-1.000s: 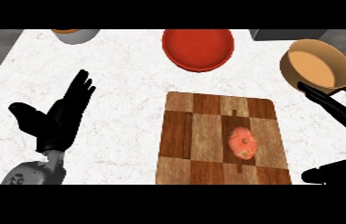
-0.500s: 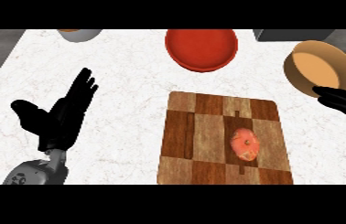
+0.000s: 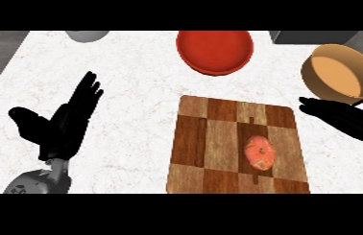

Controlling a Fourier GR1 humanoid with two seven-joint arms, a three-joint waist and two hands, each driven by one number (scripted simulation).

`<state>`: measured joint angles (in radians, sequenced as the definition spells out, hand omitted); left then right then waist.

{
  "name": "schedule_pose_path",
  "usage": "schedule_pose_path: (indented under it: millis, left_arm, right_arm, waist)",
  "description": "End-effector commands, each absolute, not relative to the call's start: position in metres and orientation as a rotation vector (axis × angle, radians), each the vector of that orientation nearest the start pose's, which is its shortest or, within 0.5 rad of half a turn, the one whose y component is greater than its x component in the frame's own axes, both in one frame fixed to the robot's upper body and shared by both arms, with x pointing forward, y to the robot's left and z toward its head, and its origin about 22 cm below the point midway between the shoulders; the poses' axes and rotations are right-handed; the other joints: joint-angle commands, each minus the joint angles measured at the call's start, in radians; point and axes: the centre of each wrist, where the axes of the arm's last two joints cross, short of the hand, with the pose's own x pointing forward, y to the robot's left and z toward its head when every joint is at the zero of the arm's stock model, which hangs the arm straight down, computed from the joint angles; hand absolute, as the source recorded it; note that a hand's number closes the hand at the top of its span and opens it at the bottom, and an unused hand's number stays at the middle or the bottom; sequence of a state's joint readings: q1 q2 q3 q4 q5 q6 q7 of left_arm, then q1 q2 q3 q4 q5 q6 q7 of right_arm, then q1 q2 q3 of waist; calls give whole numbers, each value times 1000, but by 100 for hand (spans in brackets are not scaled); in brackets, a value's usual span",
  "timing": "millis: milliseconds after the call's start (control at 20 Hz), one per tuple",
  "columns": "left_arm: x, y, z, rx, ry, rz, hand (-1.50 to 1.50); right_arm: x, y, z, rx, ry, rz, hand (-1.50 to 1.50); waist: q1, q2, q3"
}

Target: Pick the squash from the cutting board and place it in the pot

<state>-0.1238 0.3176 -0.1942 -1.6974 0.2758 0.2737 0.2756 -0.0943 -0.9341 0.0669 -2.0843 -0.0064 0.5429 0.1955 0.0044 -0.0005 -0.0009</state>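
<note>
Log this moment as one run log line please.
stage: reach | squash: on cutting board, untouched | right hand: open, above board's right edge | left hand: open, resting at left | pot: far right

White marbled counter [image 3: 135,80]

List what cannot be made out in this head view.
- Right hand: cut off by the right edge, so its palm and thumb are hidden.
- Pot: right side runs past the right edge.
- Grey object at the top: mostly cut off, unidentifiable.
- Squash: underside hidden against the cutting board.
</note>
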Motion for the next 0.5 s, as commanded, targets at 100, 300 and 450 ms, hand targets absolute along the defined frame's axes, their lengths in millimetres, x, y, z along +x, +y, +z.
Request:
schedule_pose_path:
  millis: [100, 300, 450]
  left_arm:
    - [272, 231, 64, -10, -1469, -10, 0]
    - [289, 232, 72, 18, -1489, 6, 0]
    - [261, 216, 41, -11, -1466, -21, 0]
  right_arm:
    - [236, -281, 186, -354, -1294, 1459, -150]
    - [225, -282, 169, -409, -1247, 1517, -150]
    - [236, -259, 167, -457, -1241, 1497, -150]
  waist:
    - [2, 3, 1]
    - [-9, 2, 1]
    - [1, 2, 0]
